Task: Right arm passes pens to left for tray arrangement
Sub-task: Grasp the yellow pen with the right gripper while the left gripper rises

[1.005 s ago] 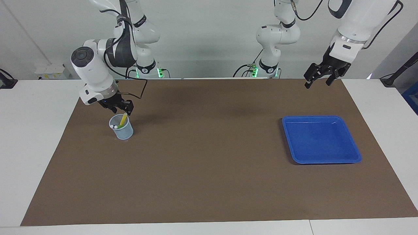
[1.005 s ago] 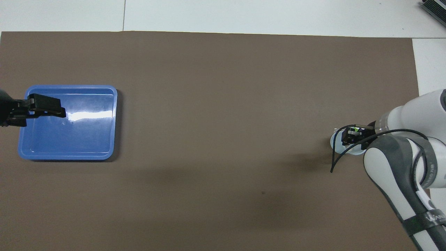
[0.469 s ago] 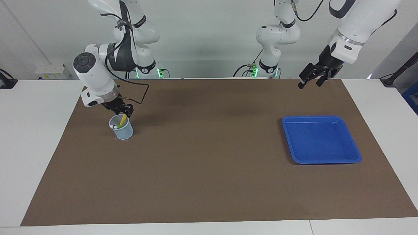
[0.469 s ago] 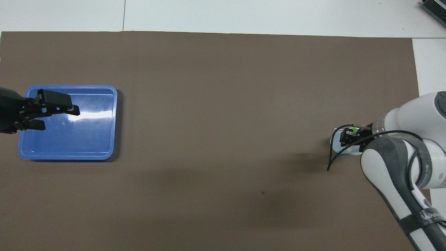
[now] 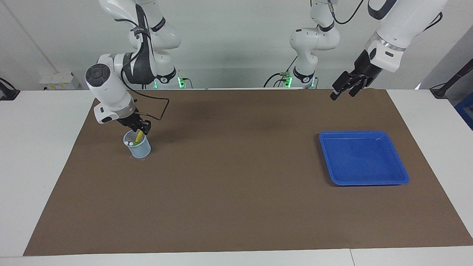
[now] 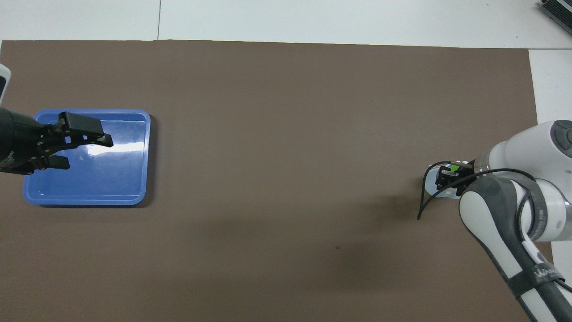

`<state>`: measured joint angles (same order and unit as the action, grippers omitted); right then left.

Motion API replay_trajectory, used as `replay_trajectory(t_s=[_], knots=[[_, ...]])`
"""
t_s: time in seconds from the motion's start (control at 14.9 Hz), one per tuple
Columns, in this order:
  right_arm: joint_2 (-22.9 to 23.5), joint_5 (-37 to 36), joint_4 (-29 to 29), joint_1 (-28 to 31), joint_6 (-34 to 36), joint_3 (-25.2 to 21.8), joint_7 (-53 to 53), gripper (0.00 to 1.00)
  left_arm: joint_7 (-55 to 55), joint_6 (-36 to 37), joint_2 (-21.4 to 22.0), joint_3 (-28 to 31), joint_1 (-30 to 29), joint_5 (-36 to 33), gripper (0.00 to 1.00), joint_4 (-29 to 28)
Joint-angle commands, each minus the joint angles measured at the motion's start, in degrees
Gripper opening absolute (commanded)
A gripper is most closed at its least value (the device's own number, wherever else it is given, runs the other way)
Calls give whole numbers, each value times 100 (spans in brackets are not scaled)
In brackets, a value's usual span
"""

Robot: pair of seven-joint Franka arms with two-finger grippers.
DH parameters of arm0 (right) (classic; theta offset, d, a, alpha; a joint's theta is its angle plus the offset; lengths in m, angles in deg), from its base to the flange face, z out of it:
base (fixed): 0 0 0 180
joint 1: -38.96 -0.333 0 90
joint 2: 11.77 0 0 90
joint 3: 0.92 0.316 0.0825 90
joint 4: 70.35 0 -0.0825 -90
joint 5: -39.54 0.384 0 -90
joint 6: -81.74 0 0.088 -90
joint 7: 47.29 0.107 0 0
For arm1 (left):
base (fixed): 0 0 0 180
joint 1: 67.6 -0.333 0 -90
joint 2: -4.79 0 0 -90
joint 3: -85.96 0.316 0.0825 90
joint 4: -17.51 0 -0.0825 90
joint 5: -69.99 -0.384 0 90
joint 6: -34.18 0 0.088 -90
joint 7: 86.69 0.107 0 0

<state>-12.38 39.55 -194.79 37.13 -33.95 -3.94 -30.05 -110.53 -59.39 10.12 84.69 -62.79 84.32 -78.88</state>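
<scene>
Two white robot arms work at a bench covered by a brown mat [image 5: 236, 207]. Toward the right arm's end stands a small pale blue cup [image 5: 138, 147] holding the pens; a yellow pen [image 5: 138, 136] leans up out of it, a green pen [image 6: 454, 168] shows beside it from above, and white pen ends [image 5: 128, 143] show at the rim. A purple pen cannot be picked out.

The right arm's pincer [image 5: 139, 125] is right at the top of the yellow pen, just over the cup's mouth. Whether its fingers have clamped the pen cannot be told.

The left arm's pincer [image 5: 344, 87] hangs in the air with its fingers apart, holding nothing. From above it covers part of the blue tray [image 5: 388, 181], but the facing view shows it raised well clear of it. The tray sits toward the left arm's end of the bench, and no pen is in it.

The step in hand looks like the first pick: taking a pen from the cup. Next, the grip must be firm, then the pen lifted straight up so the cup does not tip, and carried toward the middle for the handover.

Compared with a second ago, the right pincer has dropped lower onto the pen, and the left pincer has swung toward the middle of the bench.
</scene>
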Motion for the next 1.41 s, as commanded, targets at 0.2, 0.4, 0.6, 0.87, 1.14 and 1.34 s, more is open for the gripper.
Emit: replay_trajectory(t_s=[0.2, 0.4, 0.6, 0.87, 1.14, 1.34], knots=[[8, 105, -63, 60, -104, 38, 17, 20, -199, -74, 310, 65, 99, 515, 100, -494], [-1, 105, -63, 60, -33, 38, -1, 0, -1312, -170, 618, 65, 90, 1306, 100, -1056], [-1, 105, -19, 33, 11, 38, -27, 0, -2542, -564, 873, 57, 116, 2071, 100, -1566], [-1, 96, 726, 147, 799, 30, -675, 0, -3862, -1443, 1163, 13, 231, 3100, 100, -2190], [-10, 52, 1596, 262, 1740, 30, -1116, 0, -4733, -2261, 1251, -67, 379, 3760, 100, -2640], [-54, 122, 2185, 262, 2530, 30, -1178, 0, -4779, -2280, 1208, -67, 450, 3927, 100, -2658]])
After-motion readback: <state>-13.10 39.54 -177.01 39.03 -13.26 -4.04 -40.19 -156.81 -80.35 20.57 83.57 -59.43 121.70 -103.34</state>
